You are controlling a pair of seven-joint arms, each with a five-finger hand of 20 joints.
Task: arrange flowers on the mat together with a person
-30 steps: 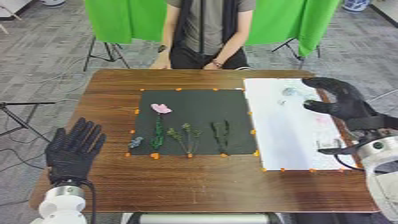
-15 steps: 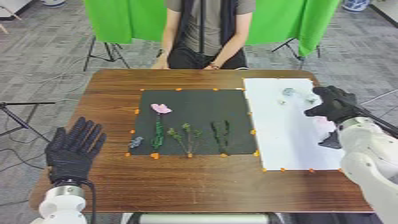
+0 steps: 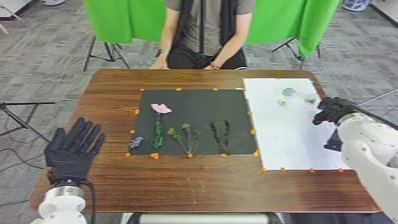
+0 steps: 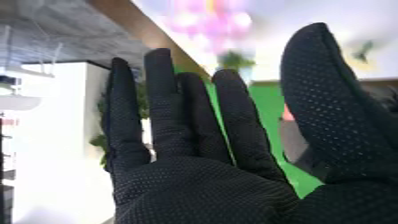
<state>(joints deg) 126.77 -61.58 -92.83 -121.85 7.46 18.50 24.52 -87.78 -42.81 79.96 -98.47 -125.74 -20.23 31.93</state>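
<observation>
In the head view the dark mat holds a pink flower on a green stem, a small grey-blue sprig, a branching green sprig and dark green stems. Small pale flowers lie at the far end of the white sheet. My right hand is over that sheet's right edge, open and empty. The right wrist view shows my right hand with straight fingers, a blurred pink bloom beyond them. My left hand hovers open, left of the mat.
Orange tape pieces mark the borders of the mat and sheet on the brown table. A thin stand is at the table's left, and a green cloth hangs behind its far side.
My right hand has come nearer along the right side of the white sheet, and its forearm has swung inward over the table's right edge. My left hand has stayed still.
</observation>
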